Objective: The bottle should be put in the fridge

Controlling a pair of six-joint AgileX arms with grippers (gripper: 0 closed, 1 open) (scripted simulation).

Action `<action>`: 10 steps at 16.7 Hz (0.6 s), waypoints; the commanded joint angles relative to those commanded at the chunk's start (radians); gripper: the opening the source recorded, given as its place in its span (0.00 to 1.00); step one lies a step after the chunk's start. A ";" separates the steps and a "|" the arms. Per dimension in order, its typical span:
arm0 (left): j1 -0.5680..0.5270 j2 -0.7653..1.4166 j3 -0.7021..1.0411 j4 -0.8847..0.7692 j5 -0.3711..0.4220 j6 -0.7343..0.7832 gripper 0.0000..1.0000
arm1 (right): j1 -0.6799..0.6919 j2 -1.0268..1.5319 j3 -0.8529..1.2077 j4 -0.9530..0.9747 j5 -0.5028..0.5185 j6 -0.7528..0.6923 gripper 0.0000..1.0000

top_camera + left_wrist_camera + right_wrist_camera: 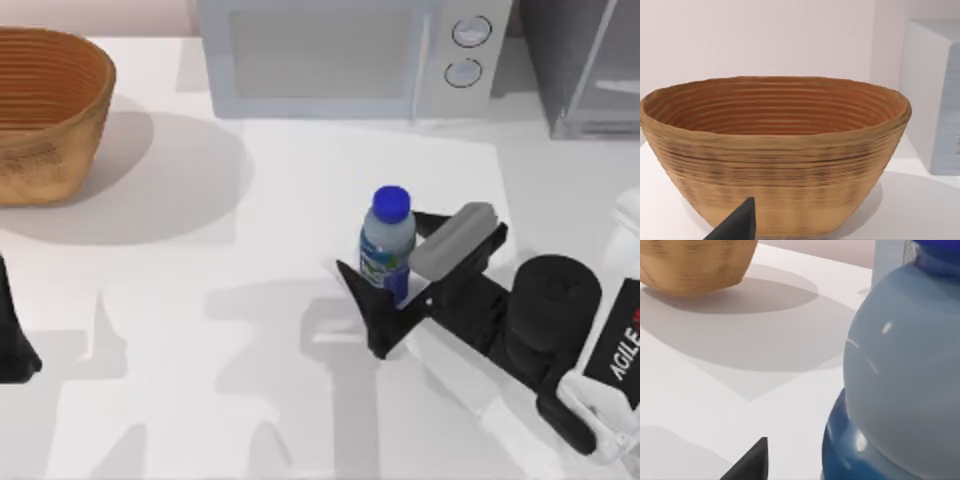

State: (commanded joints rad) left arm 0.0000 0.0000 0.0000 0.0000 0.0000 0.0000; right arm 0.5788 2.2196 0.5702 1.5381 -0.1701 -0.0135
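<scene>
The bottle (388, 240) stands upright on the white table, right of centre; it is clear, with a blue cap and a blue, green and white label. My right gripper (390, 256) is open around it, one dark finger on each side, coming in from the lower right. In the right wrist view the bottle (900, 380) looms very close, and a gap shows between it and one fingertip (752, 462). The dark grey fridge (590, 70) with its see-through door stands at the back right corner. My left gripper (14, 345) is parked at the table's left edge, open.
A white microwave (330, 55) with two round knobs stands at the back centre, left of the fridge. A woven basket (45, 110) sits at the back left and is close in front of the left wrist camera (775, 150). Bare table lies between basket and bottle.
</scene>
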 joint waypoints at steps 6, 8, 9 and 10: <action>0.000 0.000 0.000 0.000 0.000 0.000 1.00 | 0.000 0.000 0.000 0.000 0.000 0.000 0.33; 0.000 0.000 0.000 0.000 0.000 0.000 1.00 | 0.000 0.000 0.000 0.000 0.000 0.000 0.18; 0.000 0.000 0.000 0.000 0.000 0.000 1.00 | 0.000 0.000 0.000 0.000 0.000 0.000 0.10; 0.000 0.000 0.000 0.000 0.000 0.000 1.00 | 0.000 0.000 0.000 0.000 0.000 0.000 0.03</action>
State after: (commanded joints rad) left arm 0.0000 0.0000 0.0000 0.0000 0.0000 0.0000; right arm 0.5788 2.2196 0.5702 1.5381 -0.1701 -0.0135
